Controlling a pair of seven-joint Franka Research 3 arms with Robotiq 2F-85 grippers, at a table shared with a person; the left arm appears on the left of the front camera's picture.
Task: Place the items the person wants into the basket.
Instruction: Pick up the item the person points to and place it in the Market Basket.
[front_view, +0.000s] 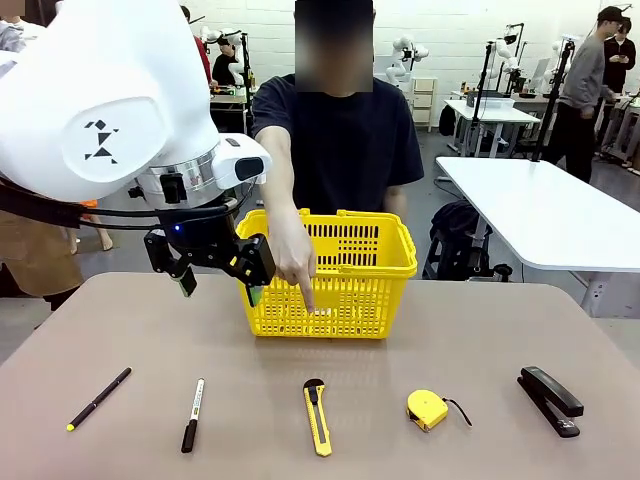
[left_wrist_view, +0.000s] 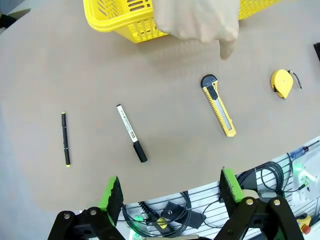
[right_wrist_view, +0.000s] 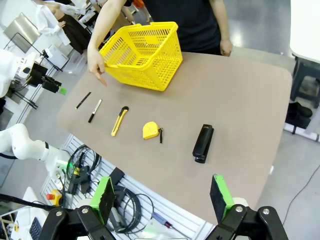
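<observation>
Front view: the left gripper (front_view: 221, 288) is seen at middle left, jaws spread wide and empty, hung above the table close beside the person's hand (front_view: 290, 262). One finger of that hand is pointed downward in front of the basket (front_view: 375, 290) at frame centre. The utility knife (front_view: 317, 417) lies at lower centre, directly below the finger, with the marker (front_view: 193, 414) and the pen (front_view: 99, 398) to its left, all apart from one another on the table.

The choice could be misread. The finger is held high, though in the right wrist view it seems aimed at the utility knife. A descent begun now could brush the hand or the basket wall. The flat knife could be left on the table instead of lifted if the pads are set too high. The right gripper (right_wrist_view: 162, 197) is also spread and empty at the bottom of its view.
</observation>
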